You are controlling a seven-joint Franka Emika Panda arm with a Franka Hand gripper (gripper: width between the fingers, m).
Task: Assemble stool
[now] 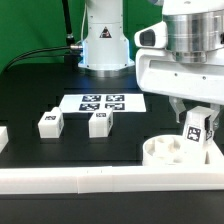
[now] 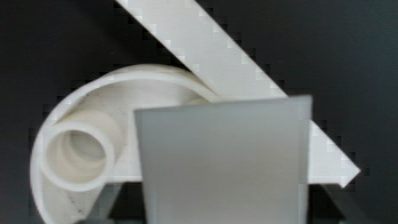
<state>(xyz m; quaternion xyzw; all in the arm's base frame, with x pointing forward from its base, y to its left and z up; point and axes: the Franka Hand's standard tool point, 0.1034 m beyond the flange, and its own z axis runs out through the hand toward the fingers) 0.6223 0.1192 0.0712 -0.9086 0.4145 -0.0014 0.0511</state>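
The desk [image 1: 30,95] is black. The round plastic disc seat [image 1: 158,152] is plain white. Three short blocky plastic legs are white, each with a black-and-white square tag: the leg at the exterior view's left [image 1: 50,122], the middle leg [image 1: 100,122] and the leg above the seat [image 1: 196,130]. The marker board [image 1: 102,101] is white with black-patterned tags; the long border rail [image 1: 100,182] is white.

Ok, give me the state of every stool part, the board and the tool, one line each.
tool: shut on the held leg.
held leg: upright over the seat's edge; in a socket or not, cannot tell.
seat: flat on the table, sockets up.
loose leg at the exterior view's left: on the table, unattached.
loose leg by the marker board: on the table, unattached.
marker board: flat on the table.
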